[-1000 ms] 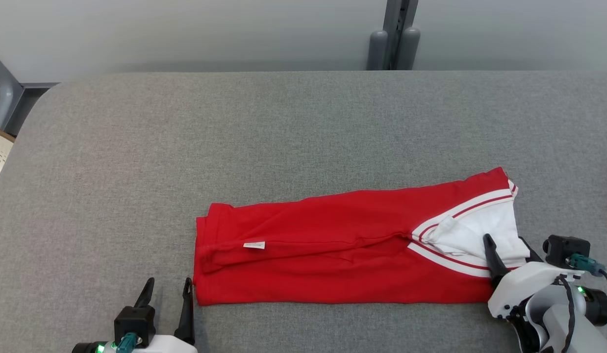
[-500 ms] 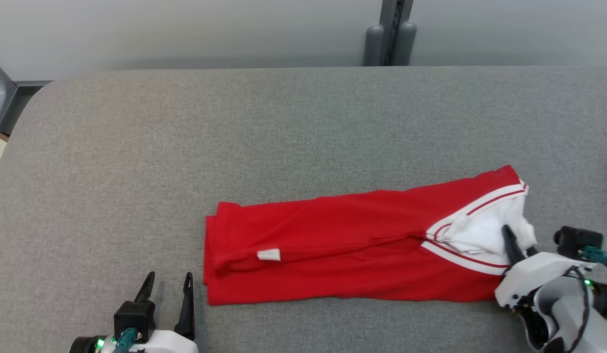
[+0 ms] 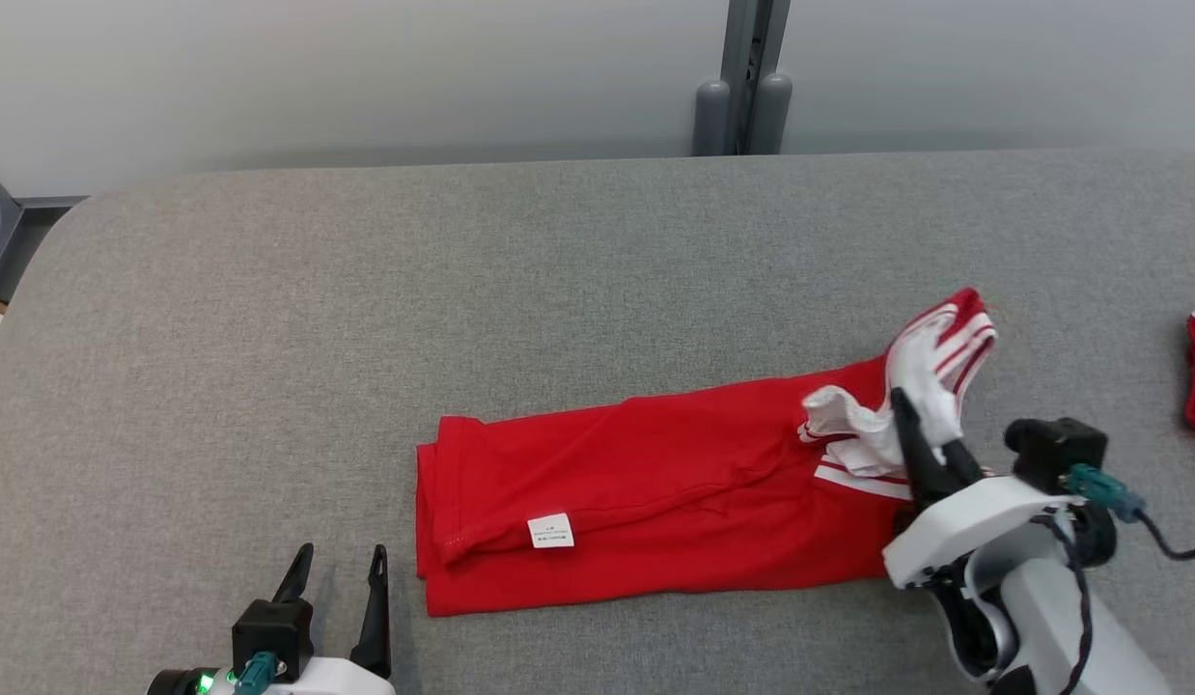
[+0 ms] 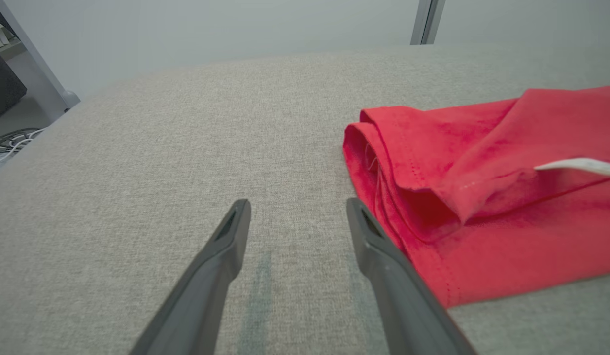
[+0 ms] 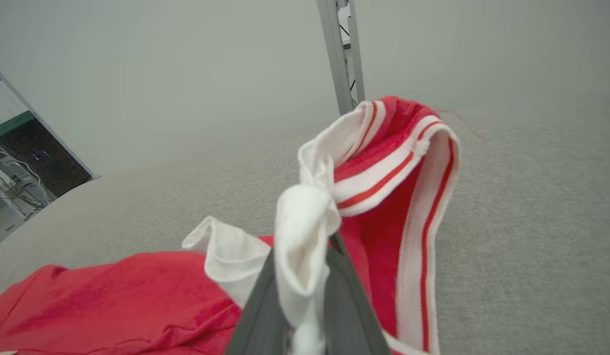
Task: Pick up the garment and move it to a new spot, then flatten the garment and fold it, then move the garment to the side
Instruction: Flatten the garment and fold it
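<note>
**While left gripper (image 3: 341, 555) idles, right gripper (image 3: 921, 425) clamps folded red knit garment (image 3: 655, 483)**

Nearest, the left one's fingers stand wide apart and empty, just left of the garment on the grey fabric-covered table (image 3: 366, 290). Its small white label (image 3: 550, 531) has print too small to read. Farther right, the jaws, spread a second ago, pinch the white striped end (image 3: 935, 357), now lifted.

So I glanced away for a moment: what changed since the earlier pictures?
The right gripper closed on the white-trimmed collar of the red shirt and lifted that end off the grey table, curling it up. The left gripper stayed open beside the hem; the rest of the shirt stayed flat.
</note>
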Motion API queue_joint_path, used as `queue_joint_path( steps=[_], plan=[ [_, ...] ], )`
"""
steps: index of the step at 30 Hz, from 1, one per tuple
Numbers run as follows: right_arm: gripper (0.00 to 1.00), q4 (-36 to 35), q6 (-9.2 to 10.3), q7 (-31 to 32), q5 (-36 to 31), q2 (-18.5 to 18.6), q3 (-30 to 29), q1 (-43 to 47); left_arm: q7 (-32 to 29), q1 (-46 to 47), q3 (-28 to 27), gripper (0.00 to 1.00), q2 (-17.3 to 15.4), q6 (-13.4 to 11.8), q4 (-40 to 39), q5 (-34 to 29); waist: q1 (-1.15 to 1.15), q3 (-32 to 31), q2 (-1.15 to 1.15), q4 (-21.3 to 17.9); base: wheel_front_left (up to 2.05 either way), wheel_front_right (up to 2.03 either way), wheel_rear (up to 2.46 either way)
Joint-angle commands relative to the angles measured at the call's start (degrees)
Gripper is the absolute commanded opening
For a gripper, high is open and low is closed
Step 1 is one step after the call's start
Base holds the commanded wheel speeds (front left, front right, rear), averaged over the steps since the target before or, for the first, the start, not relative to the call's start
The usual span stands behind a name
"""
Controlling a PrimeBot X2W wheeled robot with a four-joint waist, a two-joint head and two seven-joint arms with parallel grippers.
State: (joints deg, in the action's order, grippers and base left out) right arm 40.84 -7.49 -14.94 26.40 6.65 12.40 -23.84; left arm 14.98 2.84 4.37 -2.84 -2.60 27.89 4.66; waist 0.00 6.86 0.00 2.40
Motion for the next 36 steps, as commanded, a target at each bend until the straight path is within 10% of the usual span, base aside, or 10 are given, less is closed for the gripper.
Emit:
queue_joint_path(
  steps=[1, 13, 34, 36],
  plan=[
    [0.00, -1.8, 0.00, -0.3, 0.9, -0.5, 2.5, 0.7, 0.3, 0.3, 0.1, 1.00, -0.2, -0.1, 0.1, 0.1, 0.00, -0.1, 0.00, 0.1, 0.00, 0.00, 0.00],
    [0.00, -7.7, 0.00, 5.0, 6.8, -2.0, 21.4, 0.3, 0.3, 0.5, 3.2, 1.00, -0.2, -0.2, 0.9, 1.7, 0.00, -0.7, 0.00, 4.7, 0.00, 0.00, 0.00],
    [0.00, 2.5, 0.00, 2.6, 16.7, -3.6, 36.6, -11.2, 0.3, 1.6, 9.3, 1.00, -0.2, -1.0, 1.7, 3.9, 0.00, 0.5, 0.00, 16.5, 0.00, 0.00, 0.00],
    [0.87, 3.6, 0.00, 2.2, 17.7, -3.6, 37.4, -12.0, 0.3, 1.6, 9.4, 1.00, -0.2, -1.1, 1.8, 4.0, 0.00, 0.5, 0.00, 16.9, 0.00, 0.00, 0.00]
  ],
)
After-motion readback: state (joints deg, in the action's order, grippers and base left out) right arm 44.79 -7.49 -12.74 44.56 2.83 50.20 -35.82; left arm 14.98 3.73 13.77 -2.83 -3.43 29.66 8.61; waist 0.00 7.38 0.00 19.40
